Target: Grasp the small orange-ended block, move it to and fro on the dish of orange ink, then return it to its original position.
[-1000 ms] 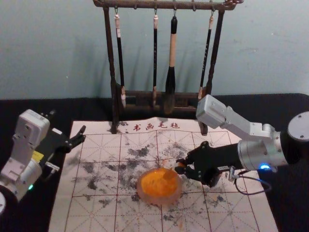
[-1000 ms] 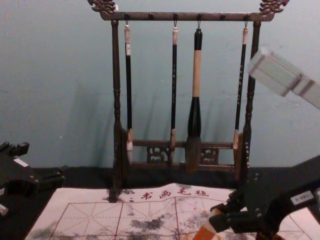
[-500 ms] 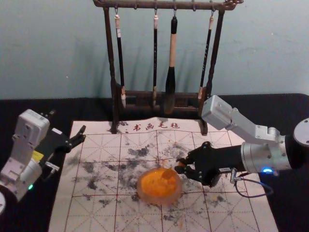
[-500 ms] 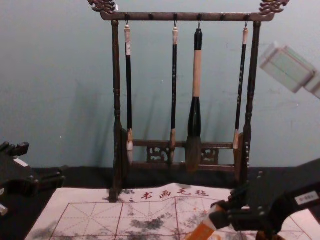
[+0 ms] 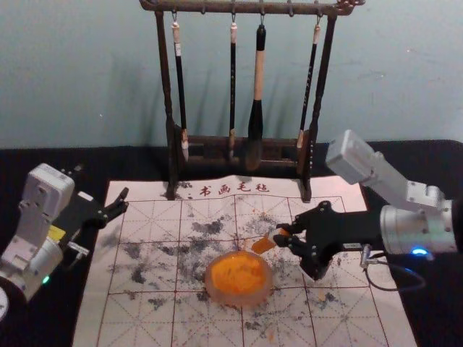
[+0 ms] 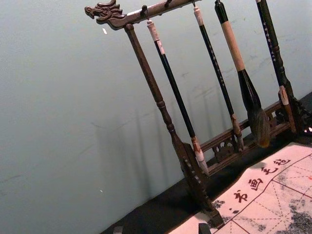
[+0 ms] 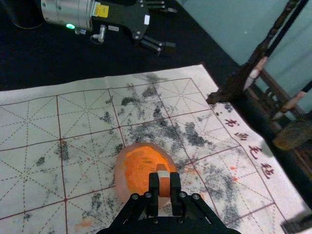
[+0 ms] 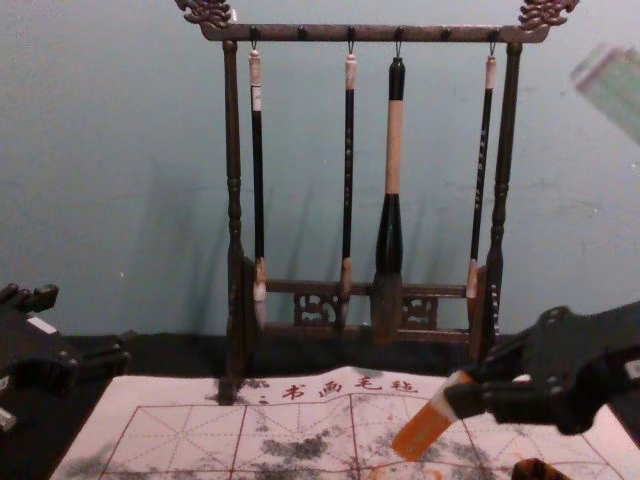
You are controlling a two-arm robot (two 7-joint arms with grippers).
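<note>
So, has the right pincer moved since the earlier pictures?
Yes, in the head view the right pincer has moved rightward, farther from the orange ink dish.

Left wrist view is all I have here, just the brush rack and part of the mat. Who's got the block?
Observer: The right gripper has the block clamped, as the head and chest views show.
Operator: Where's its lower end, by the dish?
Observer: Yes, in the head view it shows at the far right rim of the dish; I can't tell if they touch.
Operator: Is the block upright?
Observer: No, the chest view has it tilted, its orange lower end leaning to the robot's left.
</note>
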